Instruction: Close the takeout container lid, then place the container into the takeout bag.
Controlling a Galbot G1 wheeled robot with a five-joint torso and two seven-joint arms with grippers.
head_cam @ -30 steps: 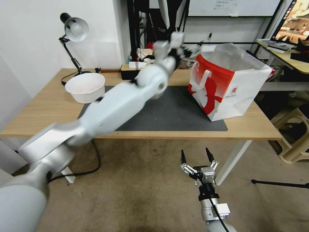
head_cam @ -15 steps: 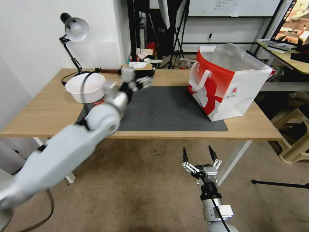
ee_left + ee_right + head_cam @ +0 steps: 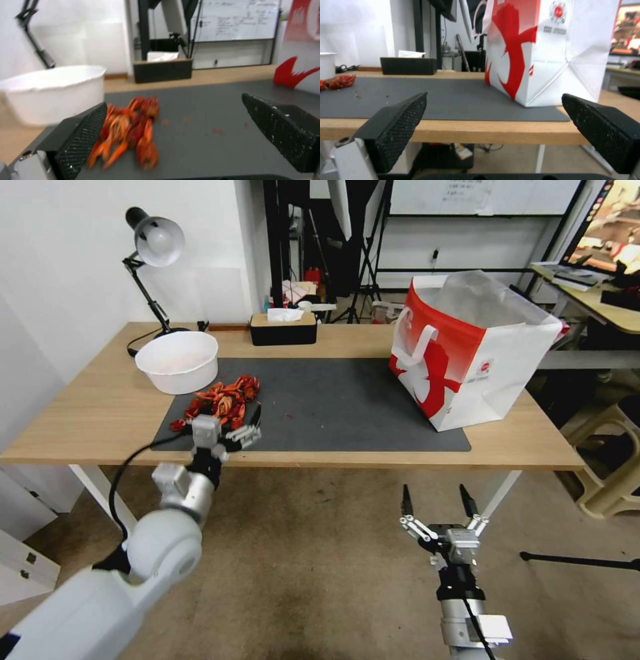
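Observation:
The takeout bag [image 3: 467, 360], red and white with white strap handles, stands open on the table's right side. The right wrist view shows the bag [image 3: 550, 50] close ahead, and the left wrist view catches its red print [image 3: 293, 75]. The takeout container and its lid are out of view. My left gripper [image 3: 252, 424] is open at the table's front edge, just in front of a pile of red crayfish [image 3: 223, 403]; in the left wrist view the gripper [image 3: 186, 135] holds nothing. My right gripper [image 3: 437, 501] hangs open and empty below the table's front edge, seen again as the gripper [image 3: 493, 135].
A round white bowl [image 3: 177, 361] sits at the dark mat's [image 3: 347, 407] back left corner. A black tissue box [image 3: 283, 328] and a desk lamp [image 3: 153, 247] stand along the rear. The crayfish [image 3: 133, 127] lie beside the bowl [image 3: 50, 92]. A stool [image 3: 610, 460] is at the right.
My left arm has swung down and back from high over the table near the bag to the front edge, uncovering the crayfish. The right gripper has drifted slightly right.

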